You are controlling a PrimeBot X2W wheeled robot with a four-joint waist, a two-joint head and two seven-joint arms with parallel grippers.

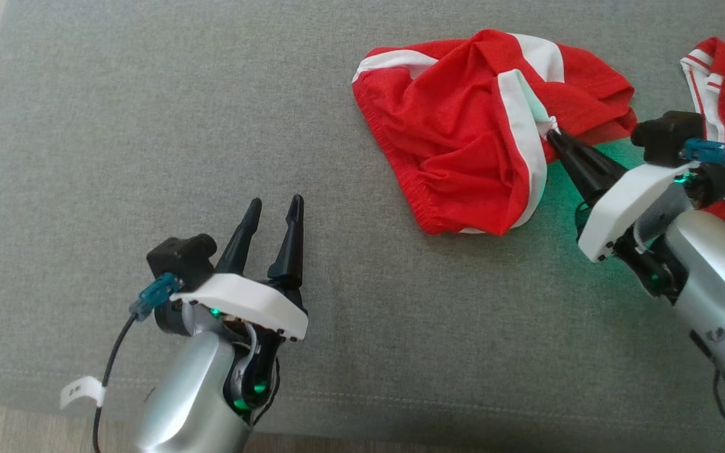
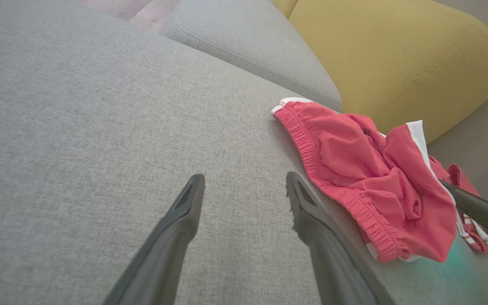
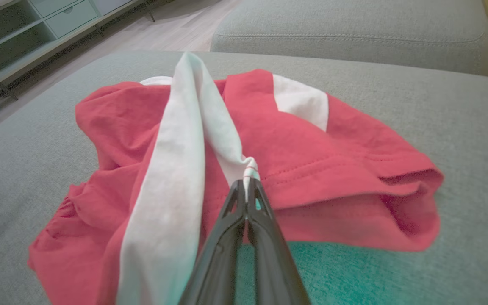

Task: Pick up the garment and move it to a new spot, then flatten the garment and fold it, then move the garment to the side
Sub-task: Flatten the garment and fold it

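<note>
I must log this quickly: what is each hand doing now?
Left hand: open, holding nothing.
Right hand: closed, gripping the red garment.

Grey seat cushion (image 2: 79, 106) under the left fingers (image 2: 176, 228), second grey cushion (image 2: 248, 46) ahead of them, yellow cushion (image 2: 396, 55) ahead and rightward.

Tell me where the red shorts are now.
In the head view the shorts lie crumpled on the grey cushion, upper right of centre, their white stripe pinched by the right hand.

Right tool (image 1: 554, 131) tight on the rumpled red-and-white garment (image 1: 457, 145), left tool (image 1: 275, 202) spread wide, off over grey cushion (image 1: 117, 126)
</note>
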